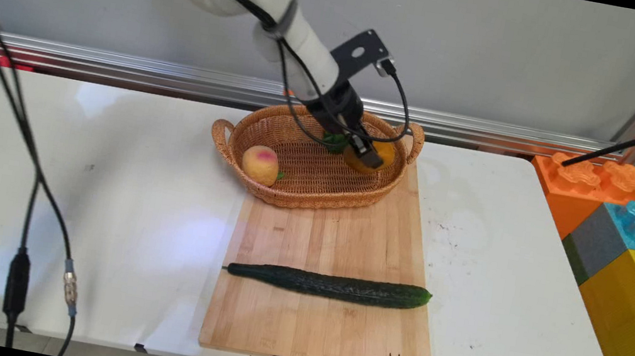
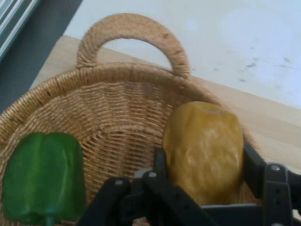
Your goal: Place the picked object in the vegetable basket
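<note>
On the white table (image 1: 97,200) we counted one board (image 1: 319,325), one cucumber (image 1: 332,285), one basket (image 1: 296,194) with three items; the gripper (image 2: 207,165) clasped the yellow pepper (image 2: 203,146).

Basket (image 1: 317,178): we see tan woven wicker.
Yellow pepper (image 2: 204,150): mustard yellow, between the black gripper (image 2: 204,162) fingers.
Green pepper (image 2: 44,176): bright green.
Peach (image 1: 260,164): pale yellow, pink blush.
Cucumber (image 1: 329,285): dark green.
Cutting board (image 1: 319,325): light wood grain, black handle.
Table (image 1: 94,219): white.
</note>
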